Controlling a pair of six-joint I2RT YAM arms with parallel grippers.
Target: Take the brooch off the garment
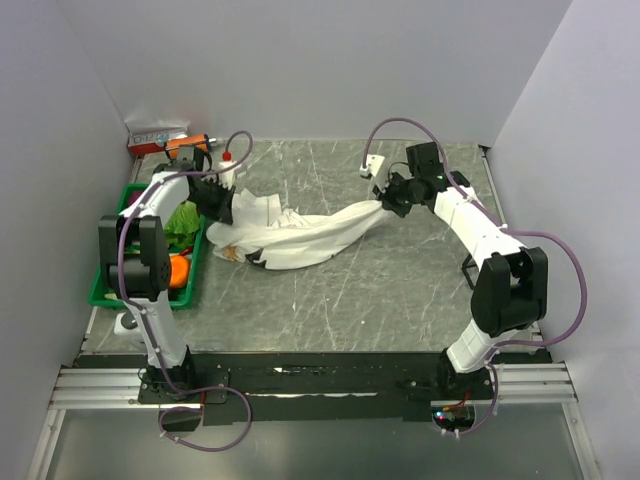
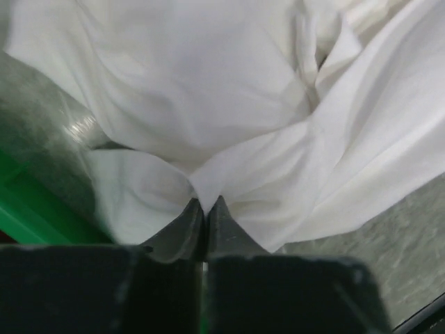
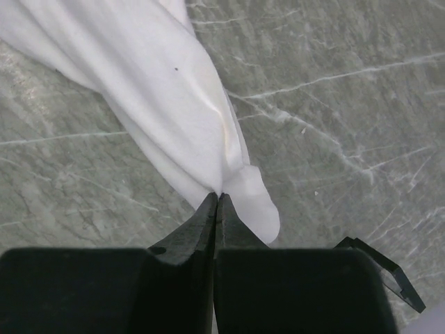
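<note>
So the worktop (image 1: pixel 400 300) is carrying a white garment (image 1: pixel 310 232) that's lying stretched out as a long rumpled band, and both arms are gripping it. The left tool (image 2: pixel 205 203) is pinching a fold at the bunched-up left end, jaws nearly together with cloth between the tips. The right tool (image 3: pixel 217 197) is clamping the twisted right end, jaws closed tight on it. The brooch (image 1: pixel 228 252) looks to be that tiny orange-gold speck sitting at the near-left edge of the cloth, just on the near side of the left tool. Neither wrist view is showing it.

My take: this is the spread-and-expose step. To do it well, I'd be pulling the two ends apart gently so the cloth is going taut without slipping out of either pinch. I'd also be lifting the left end just enough that the brooch is turning up into view, not getting buried in a fold. One tool is going to have to let go to pick it, so the other needs a solid hold.

The garment's long axis is running left to right across the worktop, angling a bit toward the far side at the right end. The brooch is too small for me to be calling which way it's pointing or where its long axis lies.
</note>
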